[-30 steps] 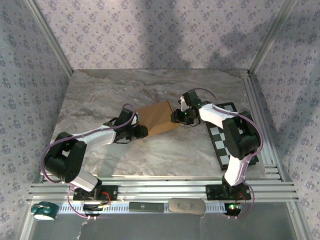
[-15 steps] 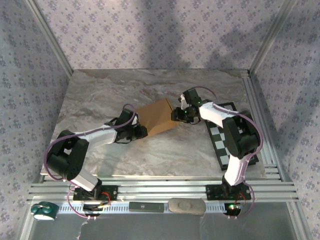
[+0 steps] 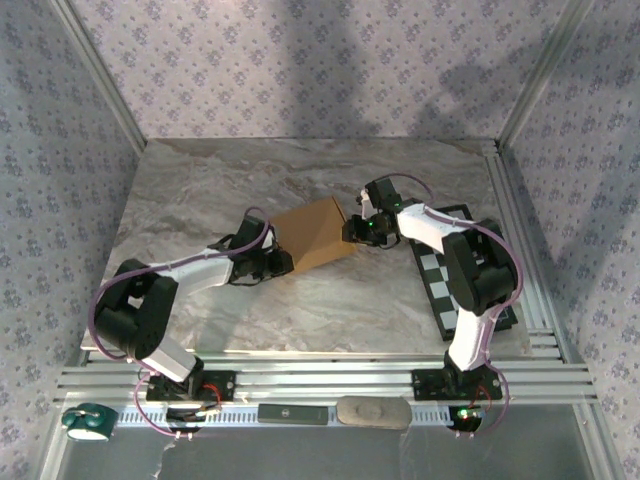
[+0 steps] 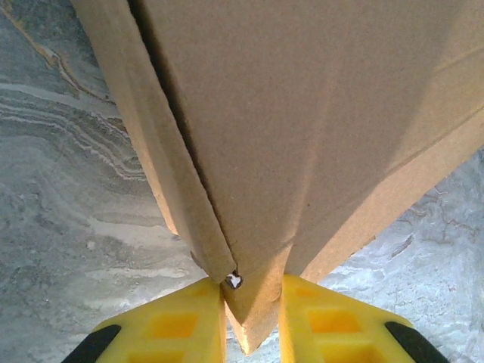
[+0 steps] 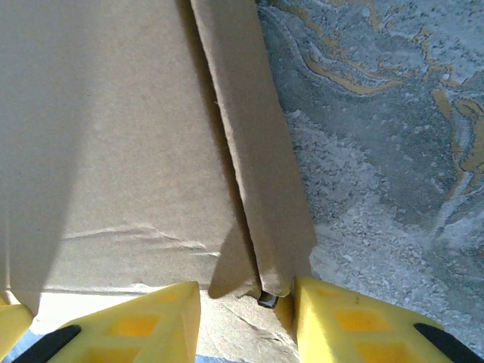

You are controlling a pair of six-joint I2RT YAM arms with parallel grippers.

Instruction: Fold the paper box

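The tan paper box lies folded on the marble table, mid-way between my two arms. My left gripper is at its near-left corner. In the left wrist view the yellow fingers press on both sides of the box's pointed corner, so the left gripper is shut on it. My right gripper is at the box's right end. In the right wrist view it stands open astride the box's edge. A side flap rests against its right finger, and a gap stays beside the left one.
A black-and-white checkered board lies under the right arm by the table's right edge. On the front rail sit a dark bar, a grey oval pad and a teal roll. Patterned walls enclose the table.
The left jaws have closed onto the box's corner. The right gripper has shifted slightly toward the box; the box itself has barely moved.
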